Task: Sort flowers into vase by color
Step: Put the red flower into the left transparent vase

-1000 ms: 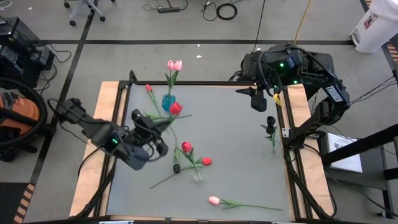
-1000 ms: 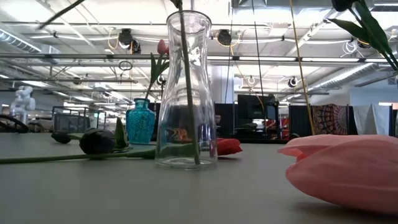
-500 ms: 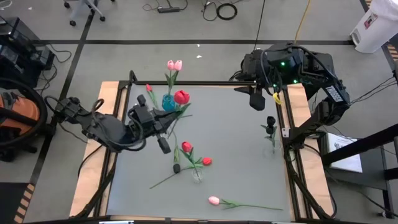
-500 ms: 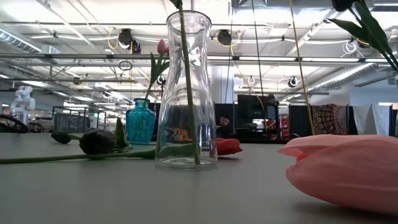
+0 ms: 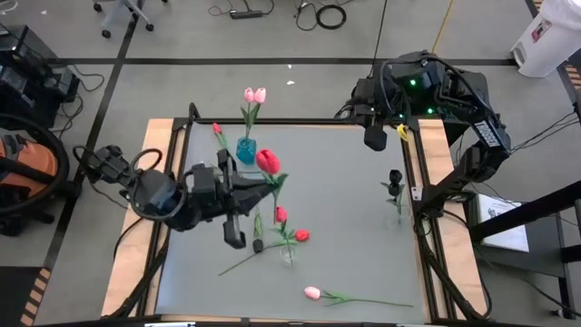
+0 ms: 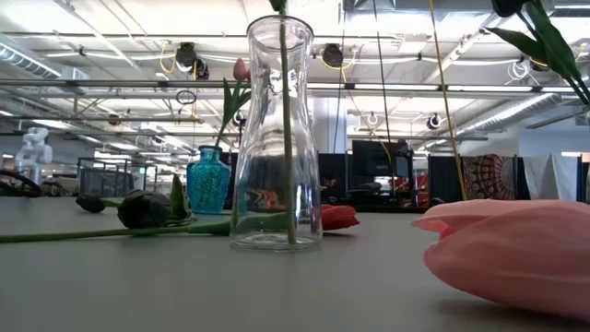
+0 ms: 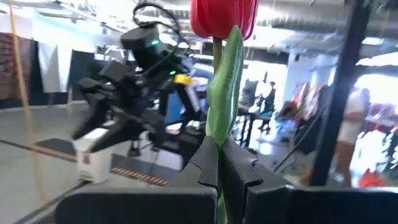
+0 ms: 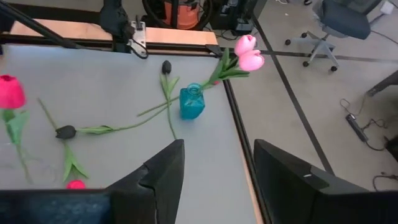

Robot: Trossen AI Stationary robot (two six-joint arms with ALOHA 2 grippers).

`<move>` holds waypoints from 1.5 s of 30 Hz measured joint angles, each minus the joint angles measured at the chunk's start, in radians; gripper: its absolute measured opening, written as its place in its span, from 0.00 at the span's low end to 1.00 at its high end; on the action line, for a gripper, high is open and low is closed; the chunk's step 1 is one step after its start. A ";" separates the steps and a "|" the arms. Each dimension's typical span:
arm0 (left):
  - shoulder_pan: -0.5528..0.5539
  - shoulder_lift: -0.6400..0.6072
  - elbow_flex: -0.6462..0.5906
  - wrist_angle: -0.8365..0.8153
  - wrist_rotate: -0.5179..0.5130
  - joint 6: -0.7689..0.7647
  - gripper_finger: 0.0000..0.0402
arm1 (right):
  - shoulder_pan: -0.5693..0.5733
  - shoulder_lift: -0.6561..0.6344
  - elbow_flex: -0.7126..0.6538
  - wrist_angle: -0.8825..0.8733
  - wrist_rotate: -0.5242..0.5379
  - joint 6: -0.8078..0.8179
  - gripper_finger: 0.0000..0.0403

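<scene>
Two pink tulips [image 5: 254, 94] stand in the teal vase [image 5: 245, 150] near the table's far edge, their heads leaning out past it. The left gripper [image 5: 257, 184] is clenched on the stem of a red tulip [image 5: 268, 162], held above the table between the teal vase and the clear vase [image 5: 288, 256]. Its wrist view shows the stem pinched between the dark fingers [image 7: 208, 163], bud [image 7: 223, 17] upright. The low view shows the clear vase's stem [image 6: 287, 138] standing inside the glass. The right gripper [image 5: 374, 138] waits at the far right corner, jaws parted and holding nothing. A pink tulip [image 5: 313, 292] lies near the front edge; open grey surface spreads mid-right.
</scene>
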 joint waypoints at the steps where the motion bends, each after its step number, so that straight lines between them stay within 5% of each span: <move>1: -0.007 0.007 0.000 0.019 -0.001 -0.006 0.00 | -0.007 0.000 0.000 -0.001 0.000 -0.004 0.46; 13: -0.094 0.080 0.000 0.048 -0.056 -0.057 0.00 | -0.040 0.021 -0.001 -0.016 -0.002 0.064 0.46; 21: -0.118 0.169 -0.002 0.010 0.020 -0.068 0.00 | -0.040 0.042 -0.001 -0.023 -0.008 0.131 0.46; 34: -0.153 0.084 -0.214 0.031 -0.087 -0.089 0.00 | -0.020 0.045 0.000 -0.023 -0.008 0.283 0.46; 39: -0.103 0.052 -0.343 0.043 0.021 -0.196 0.00 | 0.005 0.045 0.000 -0.022 -0.008 0.285 0.46; 45: -0.073 0.005 -0.502 0.249 0.125 -0.216 0.00 | 0.028 0.045 0.000 -0.022 -0.005 0.308 0.46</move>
